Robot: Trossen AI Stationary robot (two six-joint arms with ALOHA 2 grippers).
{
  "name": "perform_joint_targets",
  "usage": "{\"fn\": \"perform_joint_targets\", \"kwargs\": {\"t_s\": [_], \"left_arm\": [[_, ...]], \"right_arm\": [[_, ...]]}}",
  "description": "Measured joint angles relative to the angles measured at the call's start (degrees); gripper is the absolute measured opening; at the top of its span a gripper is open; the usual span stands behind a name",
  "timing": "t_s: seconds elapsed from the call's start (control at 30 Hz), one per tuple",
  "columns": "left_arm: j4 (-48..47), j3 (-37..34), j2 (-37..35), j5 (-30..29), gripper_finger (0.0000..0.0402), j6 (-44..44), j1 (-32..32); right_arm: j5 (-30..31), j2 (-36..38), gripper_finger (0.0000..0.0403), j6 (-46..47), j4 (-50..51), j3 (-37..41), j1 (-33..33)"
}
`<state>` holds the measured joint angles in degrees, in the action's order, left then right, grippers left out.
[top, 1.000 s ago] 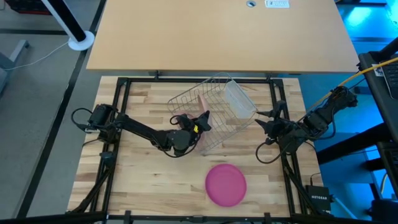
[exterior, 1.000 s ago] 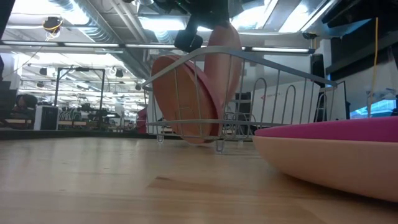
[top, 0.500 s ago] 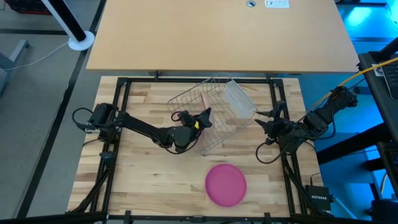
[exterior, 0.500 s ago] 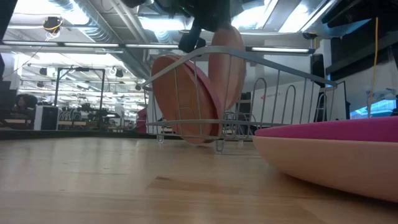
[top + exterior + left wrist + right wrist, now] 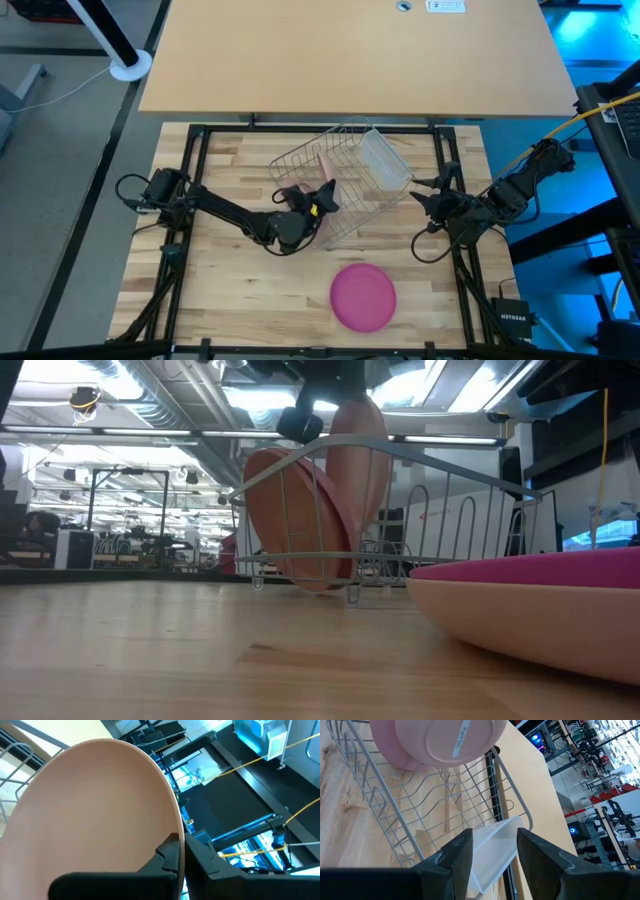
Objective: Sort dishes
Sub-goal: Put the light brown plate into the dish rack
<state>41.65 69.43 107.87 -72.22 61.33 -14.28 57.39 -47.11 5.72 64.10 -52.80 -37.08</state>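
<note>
The left gripper (image 5: 322,192), pinching the tan plate (image 5: 95,815) by its rim, is holding it upright in the wire rack (image 5: 345,160), already down between the wires; next it needs releasing.

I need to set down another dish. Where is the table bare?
Bare wood lies left of the magenta-pink plate, in front of the left arm, and between that plate and the right gripper. It is crowded at the wire rack, where the left gripper holds the tan plate by its rim.
</note>
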Motion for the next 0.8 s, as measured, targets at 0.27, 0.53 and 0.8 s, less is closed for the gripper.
{"fn": "perform_joint_targets", "kwargs": {"t_s": [0.27, 0.53, 0.8], "left_arm": [[1.14, 0.00, 0.00, 0.06, 0.0000, -0.87, 1.29], [1.46, 0.02, 2.07, -0.35, 0.0000, 2.55, 1.31], [1.74, 0.09, 2.73, -1.76, 0.0000, 1.83, 1.16]], "right_arm": [[0.00, 0.01, 0.0159, 0.00, -0.09, 0.00, -0.01], [0.00, 0.00, 0.0159, 0.00, -0.13, 0.00, 0.00], [-0.02, 0.02, 0.0159, 0.00, 0.02, 0.00, 0.00]]}}
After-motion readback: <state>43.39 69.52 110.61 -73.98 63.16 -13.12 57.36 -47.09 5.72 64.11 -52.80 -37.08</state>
